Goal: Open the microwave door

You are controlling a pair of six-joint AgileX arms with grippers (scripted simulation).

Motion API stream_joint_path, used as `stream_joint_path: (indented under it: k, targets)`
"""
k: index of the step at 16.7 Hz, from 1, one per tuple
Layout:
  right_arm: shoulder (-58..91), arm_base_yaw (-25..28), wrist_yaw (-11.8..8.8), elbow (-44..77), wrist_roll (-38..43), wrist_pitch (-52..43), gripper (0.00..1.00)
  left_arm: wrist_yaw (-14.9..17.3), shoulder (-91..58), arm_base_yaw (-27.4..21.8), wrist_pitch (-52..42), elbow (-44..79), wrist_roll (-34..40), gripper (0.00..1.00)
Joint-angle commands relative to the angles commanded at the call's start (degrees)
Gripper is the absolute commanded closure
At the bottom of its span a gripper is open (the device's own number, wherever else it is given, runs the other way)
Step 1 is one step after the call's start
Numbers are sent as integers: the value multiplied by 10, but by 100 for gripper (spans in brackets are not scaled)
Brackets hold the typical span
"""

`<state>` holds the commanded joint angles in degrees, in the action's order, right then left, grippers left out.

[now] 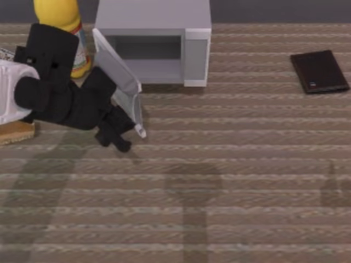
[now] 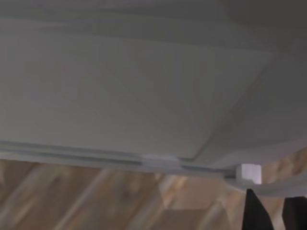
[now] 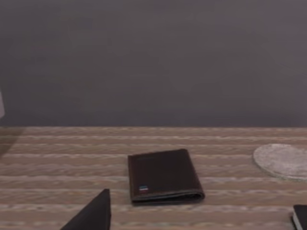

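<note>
Top view showed the microwave [image 1: 164, 41] at the far edge of the worktop [image 1: 230, 181], with the microwave door [image 1: 118, 74] swung well out toward its left-front, hinged at the left side and exposing the empty cavity. Just left of the microwave, the left claw [image 1: 118, 134] sat at the door's free lower end by the small white handle tab [image 1: 141, 131], though I cannot tell whether its fingers pinched the door or stood apart. Well to the right of the microwave lay a dark wallet [image 1: 319, 71]; behind the arm, left of the microwave, stood a yellow bottle [image 1: 63, 22], and the right claw was out of sight from above.
</note>
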<state>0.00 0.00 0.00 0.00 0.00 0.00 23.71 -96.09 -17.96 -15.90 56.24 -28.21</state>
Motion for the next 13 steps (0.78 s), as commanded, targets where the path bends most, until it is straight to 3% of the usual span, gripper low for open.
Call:
stream_joint_path:
  k: [13]
  targets:
    - [0,0,0,0,0,0,0,10,-1,4,-8,-1,-13,100]
